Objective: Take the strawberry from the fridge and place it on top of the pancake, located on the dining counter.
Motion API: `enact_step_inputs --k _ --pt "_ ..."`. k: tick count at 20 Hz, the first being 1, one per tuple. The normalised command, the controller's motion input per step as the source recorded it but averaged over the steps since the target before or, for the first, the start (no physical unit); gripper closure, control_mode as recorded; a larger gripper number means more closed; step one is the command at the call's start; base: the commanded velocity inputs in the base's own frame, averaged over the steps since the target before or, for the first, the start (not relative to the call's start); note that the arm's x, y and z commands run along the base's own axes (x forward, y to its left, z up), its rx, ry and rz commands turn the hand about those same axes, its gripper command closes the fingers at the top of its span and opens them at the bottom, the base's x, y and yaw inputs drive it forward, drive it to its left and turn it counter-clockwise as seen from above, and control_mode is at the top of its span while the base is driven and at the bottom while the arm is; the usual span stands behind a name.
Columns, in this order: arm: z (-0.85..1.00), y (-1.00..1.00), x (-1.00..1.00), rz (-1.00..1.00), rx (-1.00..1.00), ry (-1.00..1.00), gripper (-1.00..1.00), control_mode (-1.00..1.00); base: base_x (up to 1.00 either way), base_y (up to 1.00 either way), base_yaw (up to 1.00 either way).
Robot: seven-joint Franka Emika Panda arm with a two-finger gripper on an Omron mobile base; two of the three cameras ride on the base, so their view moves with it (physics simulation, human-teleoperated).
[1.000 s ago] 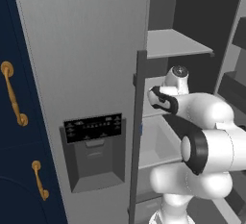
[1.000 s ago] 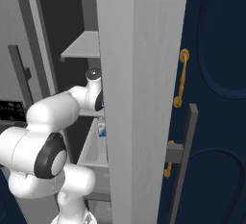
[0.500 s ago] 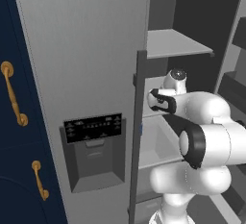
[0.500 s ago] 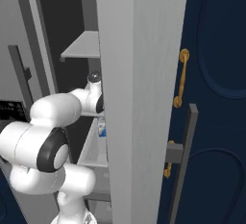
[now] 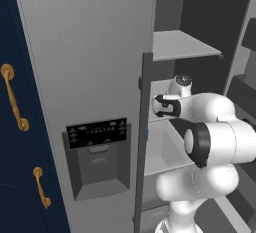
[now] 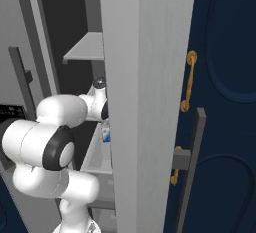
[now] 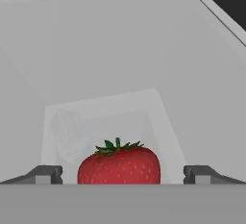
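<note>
Inside the fridge (image 5: 90,52), the arm reaches past the open door's edge toward a grey shelf (image 5: 182,44) compartment, and the hand view looks straight at the strawberry (image 7: 118,165), which sits upright on a pale grey surface with its green leafy cap on top. The tool (image 7: 123,174) is spread wide, its two dark tips standing one on each side of the berry with a clear gap at both flanks, so nothing is pinched yet. The berry is close to centred between the tips, perhaps a shade toward the left one. The step in hand looks to be the final approach and the closing of the grasp. To do it well, the hand should ease forward along its present line until the widest part of the fruit lies between the fingertip pads, not just its near face, and should keep level so the tips do not scrape the surface under the berry. A small sideways correction would share the gap evenly. Closing should be slow and gentle, since a small rounded fruit can squirt out or roll if one tip arrives first. Withdrawal then needs care around the door (image 6: 145,102), which stands just beside the forearm.
</note>
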Motion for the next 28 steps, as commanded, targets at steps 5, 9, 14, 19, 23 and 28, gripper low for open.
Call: enact_step_inputs --k 5,9,14,19,23,28 --pt "-0.13 0.00 0.11 0.00 0.00 0.00 -1.00 -1.00 0.00 0.00 0.00" --pt "-0.12 0.00 0.04 0.00 0.00 0.00 1.00 -1.00 0.00 0.00 0.00" --pt "-0.06 0.00 -0.08 0.00 0.00 0.00 1.00 -1.00 0.00 0.00 0.00" --pt "0.00 0.00 -0.60 0.00 0.00 -0.01 1.00 -1.00 0.00 0.00 0.00" --pt "0.31 0.01 -0.99 0.00 0.00 -0.07 1.00 -1.00 0.00 0.00 0.00" --pt "0.84 0.00 -1.00 0.00 0.00 0.00 1.00 -1.00 0.00 0.00 0.00"
